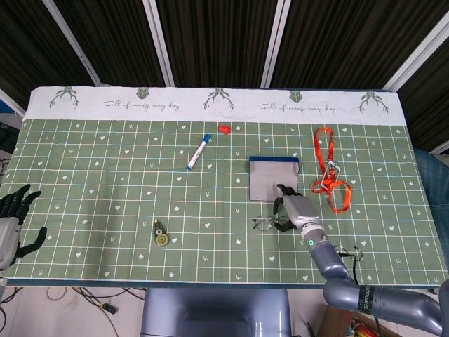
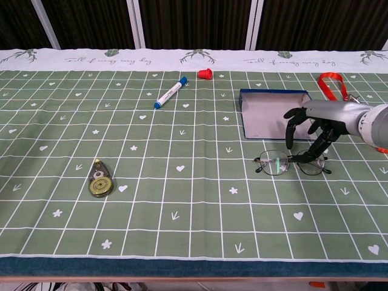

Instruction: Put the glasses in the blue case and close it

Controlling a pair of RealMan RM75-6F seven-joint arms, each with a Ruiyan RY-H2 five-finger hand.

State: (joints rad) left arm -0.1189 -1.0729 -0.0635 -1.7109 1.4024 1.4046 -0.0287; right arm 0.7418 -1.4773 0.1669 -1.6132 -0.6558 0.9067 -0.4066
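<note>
The thin-rimmed, clear-lensed glasses point(image 2: 291, 162) lay flat just in front of the open blue case point(image 2: 274, 113); the right robot hand point(image 2: 315, 121) hovered above them, fingers spread, holding nothing.

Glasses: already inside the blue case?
No, the glasses lie on the cloth just in front of the open blue case.

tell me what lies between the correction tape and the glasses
Only bare green cloth, plain in the chest view: nothing sits between the correction tape and the glasses, over which the right hand hovers.
</note>
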